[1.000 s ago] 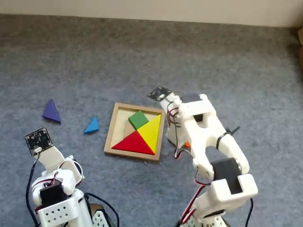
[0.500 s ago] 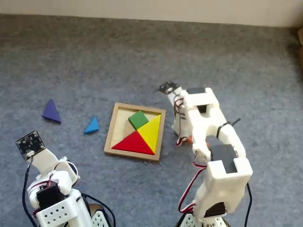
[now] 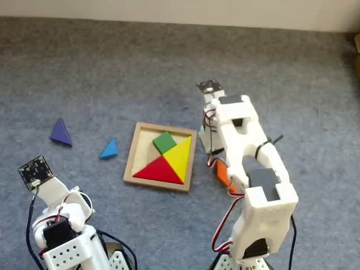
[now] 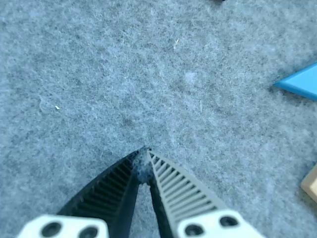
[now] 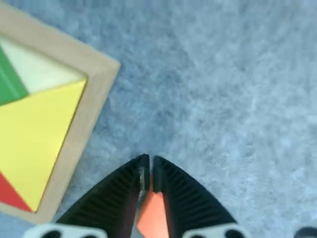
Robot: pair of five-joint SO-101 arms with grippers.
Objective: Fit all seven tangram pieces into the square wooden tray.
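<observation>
Left gripper [image 4: 146, 151]: fingers pressed together, tips over bare grey carpet [image 3: 112, 67]
Purple triangle [image 3: 61, 133]: flat on the carpet, well left of the tray
Blue triangle [image 3: 109, 149]: on the carpet between the purple triangle and the tray, near its left rim
Square wooden tray [image 3: 132, 157]: holds green square [image 3: 164, 142], yellow triangle [image 3: 179, 157] and red triangle [image 3: 158, 169], packed edge to edge
Right gripper [image 5: 147, 161]: fingers pressed together at the tips, over carpet just beside the tray's right rim
Orange piece [image 3: 223, 173]: on the carpet right of the tray, partly under the right arm [image 3: 247, 146]
</observation>
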